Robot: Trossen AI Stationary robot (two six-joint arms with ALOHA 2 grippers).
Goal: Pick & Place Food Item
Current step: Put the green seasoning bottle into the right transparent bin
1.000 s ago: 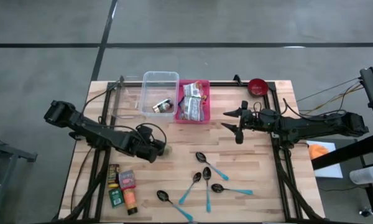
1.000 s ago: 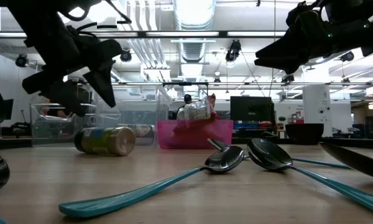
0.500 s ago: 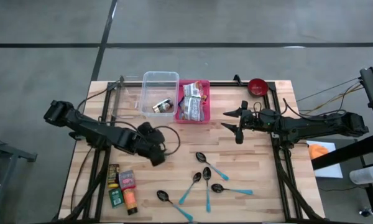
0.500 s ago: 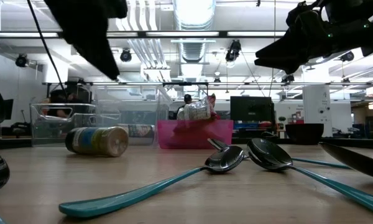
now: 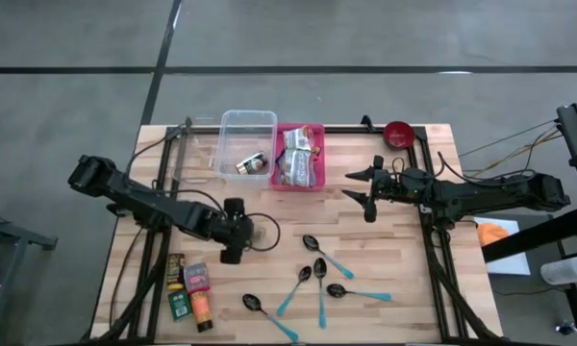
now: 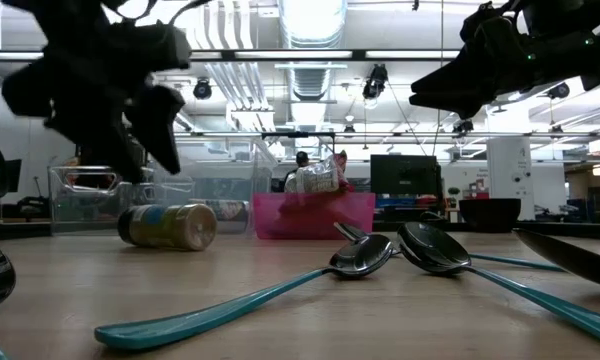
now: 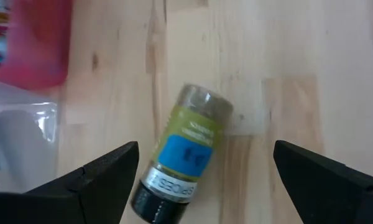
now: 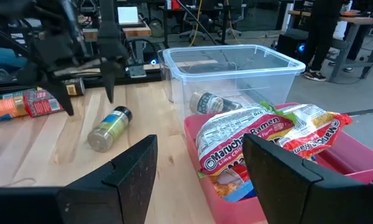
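Spice jar (image 7: 185,155) lies on its side on the table (image 5: 385,250), untouched, directly beneath the left gripper (image 7: 202,180), whose fingers stand wide apart.

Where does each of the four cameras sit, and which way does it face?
High: overhead, straight down on the table; both arms show.
Low: at table-top height, level across spoons into the room; both arms overhead.
Left wrist: above the jar, between its open fingers.
Right wrist: faces the bins; its fingers at bottom.
Shared: every view shows the jar.
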